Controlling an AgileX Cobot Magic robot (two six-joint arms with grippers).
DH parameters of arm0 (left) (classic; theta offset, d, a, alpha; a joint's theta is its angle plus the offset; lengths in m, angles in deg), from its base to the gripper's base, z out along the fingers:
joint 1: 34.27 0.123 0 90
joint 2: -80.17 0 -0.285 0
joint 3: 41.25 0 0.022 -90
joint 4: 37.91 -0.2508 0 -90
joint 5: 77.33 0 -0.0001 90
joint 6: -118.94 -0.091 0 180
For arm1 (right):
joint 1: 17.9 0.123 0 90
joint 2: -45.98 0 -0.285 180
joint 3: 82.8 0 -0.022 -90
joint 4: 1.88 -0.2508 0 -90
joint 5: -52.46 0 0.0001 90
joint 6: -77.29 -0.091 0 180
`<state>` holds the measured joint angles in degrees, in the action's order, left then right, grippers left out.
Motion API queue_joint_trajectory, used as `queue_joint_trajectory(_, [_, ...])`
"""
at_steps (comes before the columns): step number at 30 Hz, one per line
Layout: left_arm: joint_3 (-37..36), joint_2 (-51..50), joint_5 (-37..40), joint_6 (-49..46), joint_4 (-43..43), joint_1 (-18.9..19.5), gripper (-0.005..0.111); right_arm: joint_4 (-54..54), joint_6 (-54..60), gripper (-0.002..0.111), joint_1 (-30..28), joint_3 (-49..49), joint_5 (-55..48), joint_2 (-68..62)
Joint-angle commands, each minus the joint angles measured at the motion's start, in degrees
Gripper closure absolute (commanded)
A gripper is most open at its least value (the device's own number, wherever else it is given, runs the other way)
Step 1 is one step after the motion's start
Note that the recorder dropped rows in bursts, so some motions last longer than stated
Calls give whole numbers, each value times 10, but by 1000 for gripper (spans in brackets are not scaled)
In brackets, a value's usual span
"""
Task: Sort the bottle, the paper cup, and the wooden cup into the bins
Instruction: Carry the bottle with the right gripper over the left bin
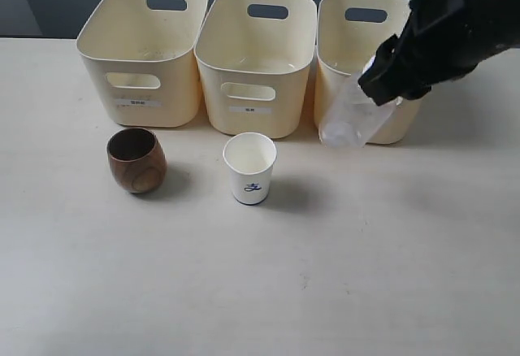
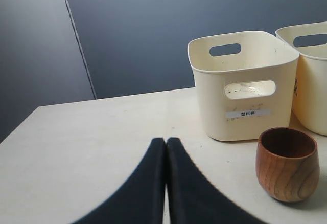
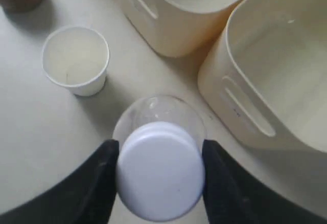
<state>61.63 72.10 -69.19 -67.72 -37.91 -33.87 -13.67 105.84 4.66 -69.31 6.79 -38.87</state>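
Observation:
My right gripper (image 1: 388,75) is shut on the white cap (image 3: 160,170) of the clear bottle (image 1: 351,116), which hangs tilted in the air in front of the right bin (image 1: 333,39). The white paper cup (image 1: 249,167) stands upright on the table before the middle bin (image 1: 256,63); it also shows in the right wrist view as the paper cup (image 3: 75,59). The brown wooden cup (image 1: 136,159) stands before the left bin (image 1: 142,51). My left gripper (image 2: 166,143) is shut and holds nothing, a short way from the wooden cup (image 2: 287,163).
The three cream bins stand side by side along the back of the pale table (image 1: 325,275), close to one another. A dark wall (image 2: 153,29) rises behind the table. The right arm's black body (image 1: 463,15) hangs over the right bin.

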Motion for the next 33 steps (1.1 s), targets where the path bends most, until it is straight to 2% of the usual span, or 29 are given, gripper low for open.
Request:
queue_joint_trajectory(1, [-1, 3, -4, 1, 0, 0, 107, -63, 48, 109, 2, -19, 32, 60])
queue_joint_trajectory(8, [-1, 3, -4, 1, 0, 0, 107, -200, 148, 109, 3, -19, 108, 86])
queue_joint_trajectory(13, [-1, 3, -4, 1, 0, 0, 107, -248, 183, 109, 29, -19, 170, 71])
queue_joint_trajectory(20, [-1, 3, -4, 1, 0, 0, 107, -250, 195, 109, 79, -38, 264, 7])
queue_joint_trajectory(33, [-1, 3, -4, 1, 0, 0, 107, -243, 196, 109, 125, -199, 316, -213])
